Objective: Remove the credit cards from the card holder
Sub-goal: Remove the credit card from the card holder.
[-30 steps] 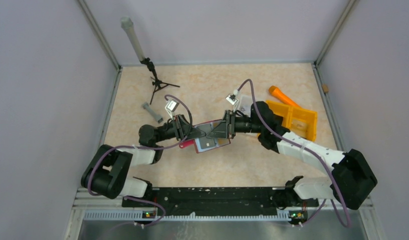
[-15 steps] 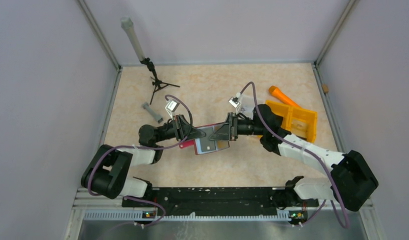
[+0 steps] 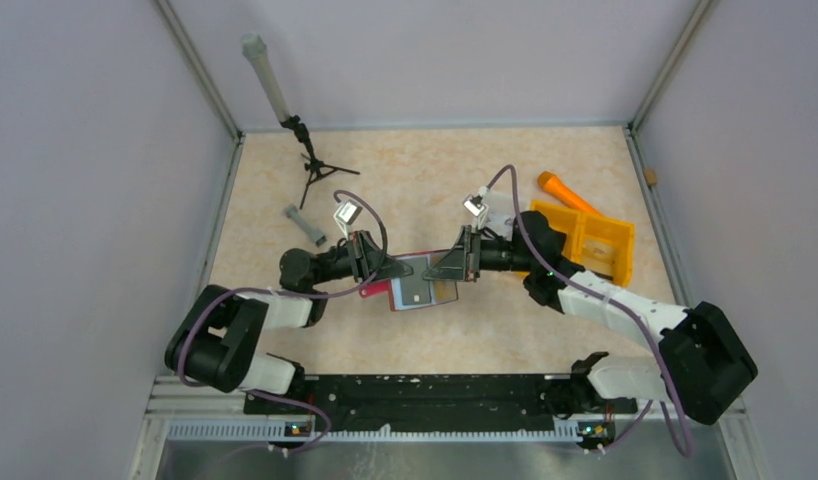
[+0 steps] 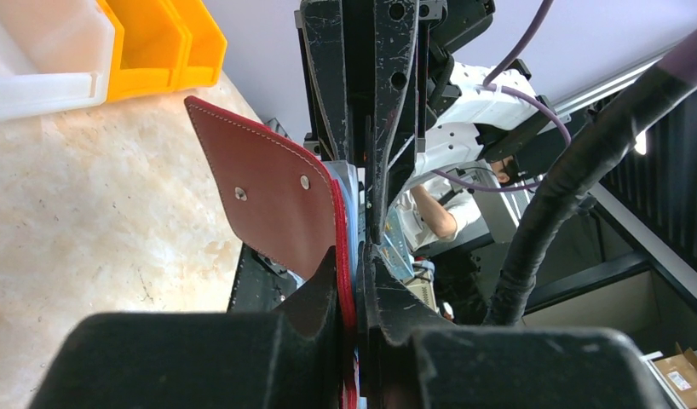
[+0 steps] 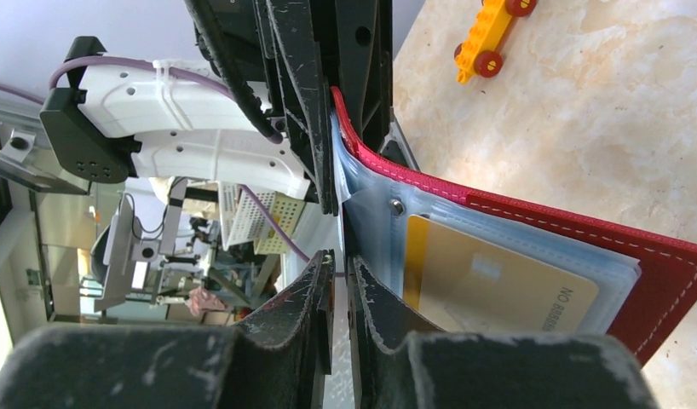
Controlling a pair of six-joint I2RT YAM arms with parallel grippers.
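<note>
Top view first: the card holder (image 3: 373, 290) is held up off the desk (image 3: 485, 330) right between the two arms, with its long axis running left to right, so an end is faced by each claw. The left claw (image 3: 388, 270) is at its left end and the right claw (image 3: 443, 268) at its right end, with the credit cards (image 3: 425, 292) seen in the open pale inner face just below them. In the left wrist view, the left claw is clamped shut on the holder's red edge, and the stitched red flap is fanned out to the upper left. In the right wrist view, the right claw's jaws are drawn nearly together at the clear sleeve. Whether that sleeve is actually pinched can't be told. The tan-yellow card is tucked in its pocket just right of the fingertips, long side pointing away, so it's probably best reached by the right arm.
</note>
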